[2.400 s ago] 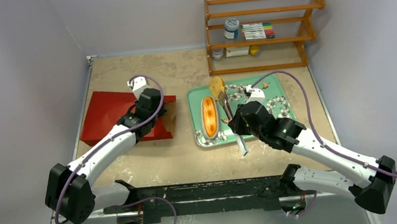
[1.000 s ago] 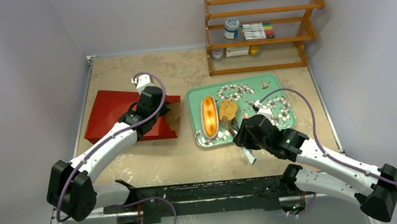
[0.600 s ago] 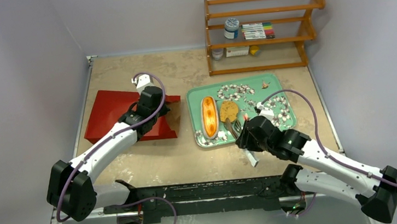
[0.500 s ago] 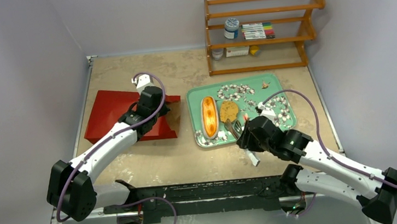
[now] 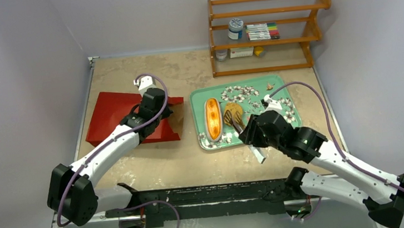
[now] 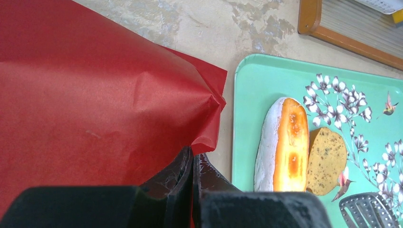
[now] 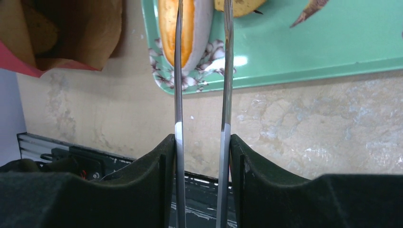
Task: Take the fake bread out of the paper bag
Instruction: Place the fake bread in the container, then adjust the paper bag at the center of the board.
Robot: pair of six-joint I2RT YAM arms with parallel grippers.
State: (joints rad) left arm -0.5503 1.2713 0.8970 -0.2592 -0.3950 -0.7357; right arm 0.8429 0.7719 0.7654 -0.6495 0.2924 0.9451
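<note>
The red paper bag (image 5: 116, 119) lies on its side at the left, its mouth facing the green tray (image 5: 197, 106). My left gripper (image 5: 157, 110) is shut on the bag's upper edge by the mouth, also seen in the left wrist view (image 6: 192, 161). The long loaf (image 5: 212, 118) and a toast slice (image 5: 234, 109) lie on the tray. My right gripper (image 5: 255, 134) is shut on the metal tongs (image 5: 238, 123). The tongs' arms (image 7: 178, 71) are apart and empty over the tray's near edge. The bag's brown inside (image 7: 71, 33) shows another bread piece (image 7: 40, 31).
A wooden shelf (image 5: 267, 29) with a jar, markers and small boxes stands at the back right. Grey walls close in the table on the left, back and right. A black rail (image 5: 207, 194) runs along the near edge.
The tongs carried the toast slice down onto the tray beside the loaf and let it go. The right arm then drew back a little. The left gripper and bag shifted slightly.
</note>
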